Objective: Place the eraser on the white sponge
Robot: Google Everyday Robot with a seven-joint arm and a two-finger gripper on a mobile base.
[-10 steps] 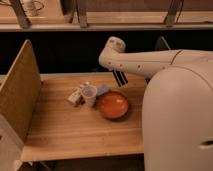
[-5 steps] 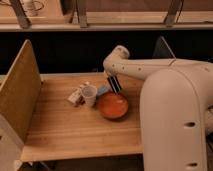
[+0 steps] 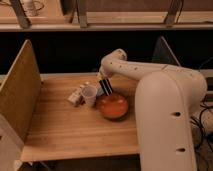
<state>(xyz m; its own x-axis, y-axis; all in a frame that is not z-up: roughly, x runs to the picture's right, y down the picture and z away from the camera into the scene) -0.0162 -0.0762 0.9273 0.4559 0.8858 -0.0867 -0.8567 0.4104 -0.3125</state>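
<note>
My gripper [image 3: 105, 86] hangs low over the back of the wooden table [image 3: 65, 127], just behind the orange plate [image 3: 112, 106] and to the right of a white cup [image 3: 90, 94]. It is shut on the eraser [image 3: 106, 88], a small black block with pale stripes that points down and to the right, close to the plate's far rim. Pale blocky things [image 3: 76, 96] lie left of the cup. The white sponge seems to be among them, but I cannot pick it out for certain.
A tall wooden panel [image 3: 20, 90] walls off the table's left side. The robot's large white body [image 3: 167, 120] fills the right side. A dark gap and a shelf run behind the table.
The arm has swung down and to the left, carrying the eraser from above the table to just behind the orange plate. The gripper has stayed shut.
</note>
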